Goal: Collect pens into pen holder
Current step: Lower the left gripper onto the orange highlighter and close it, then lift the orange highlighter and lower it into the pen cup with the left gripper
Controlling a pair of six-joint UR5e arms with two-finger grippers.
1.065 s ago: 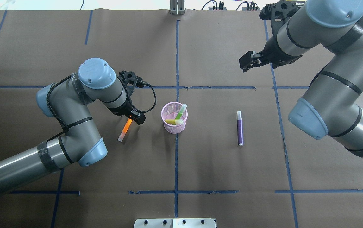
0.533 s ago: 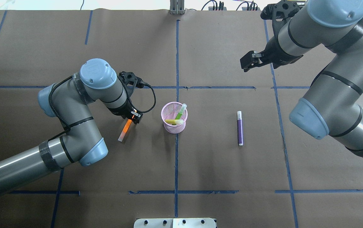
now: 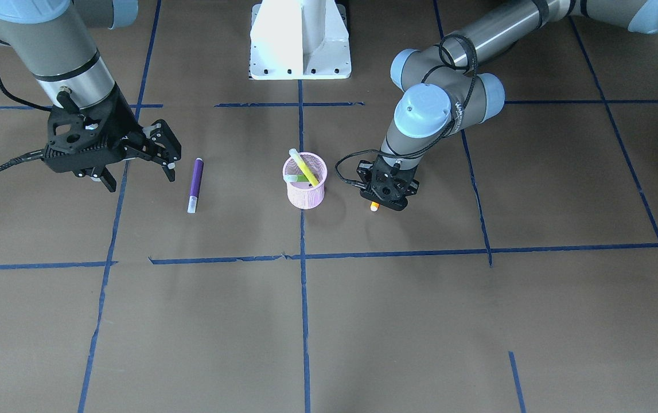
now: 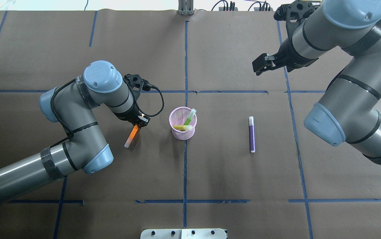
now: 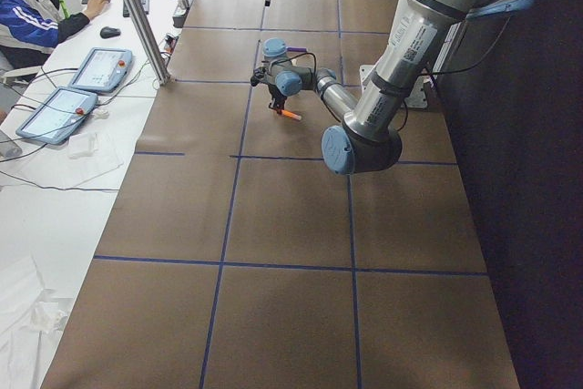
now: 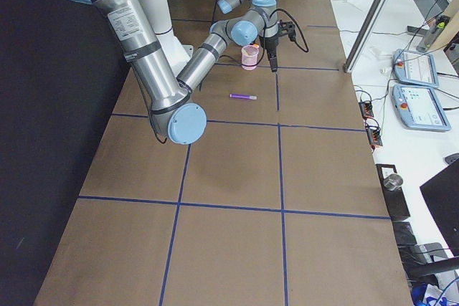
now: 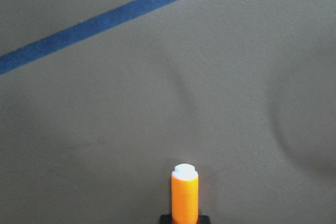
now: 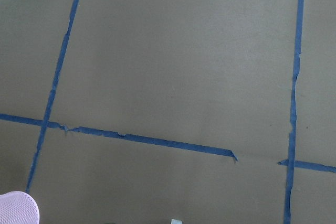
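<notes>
Looking down from overhead, the left gripper [image 4: 140, 122] has drawn its fingers in since a second ago and now pinches the upper end of the orange pen [image 4: 131, 136], just left of the pen holder [image 4: 176, 133]. I cannot tell whether the pen's pale cap end rests on the table [image 4: 210, 172]. A green pen [image 4: 190, 117] and a yellow pen [image 4: 180, 127] sit inside the holder. The purple pen [image 4: 251, 136] lies flat to its right, unmoved. The right gripper [image 4: 257, 67] hovers farther back, barely shifted.

From the front, its fingers [image 3: 168, 160] are spread wide beside the purple pen.

On the left wrist camera, the orange barrel's end is clamped between black jaws.

On the right wrist camera, part of the holder shows at the lower left corner, and the purple pen's pale end at the bottom edge.
</notes>
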